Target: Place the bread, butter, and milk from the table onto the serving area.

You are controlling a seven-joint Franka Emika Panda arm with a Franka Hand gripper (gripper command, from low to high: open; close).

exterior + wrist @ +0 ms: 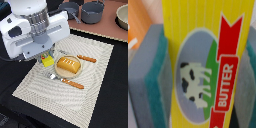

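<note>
The gripper (46,56) stands in the left half of the exterior view, over the upper left part of the serving area (95,85), and it is clenched on the butter (47,62); in the wrist view the yellow pack (203,65) fills the frame with a grey-and-teal pad (150,85) pressed to one long side and the other pad only just showing at the opposite edge. The pack sits just beside the tan plate (56,72); whether it touches the mat cannot be told.

The bread (69,65) lies on the plate at the centre of the frame; the milk is not visible in either view, and the bulky arm may be hiding it.

As a judgement, the butter is light and fairly stiff as a boxed block, though its printed wrapper looks smooth and could slip under a loose pinch; the present hold across the two long sides, near the middle of the pack, seems the sound one, since the flat faces give the pads full contact; hard squeezing might dent it. The orange-handled cutlery (86,58) lies close by, so the pack wants a straight set-down.
</note>
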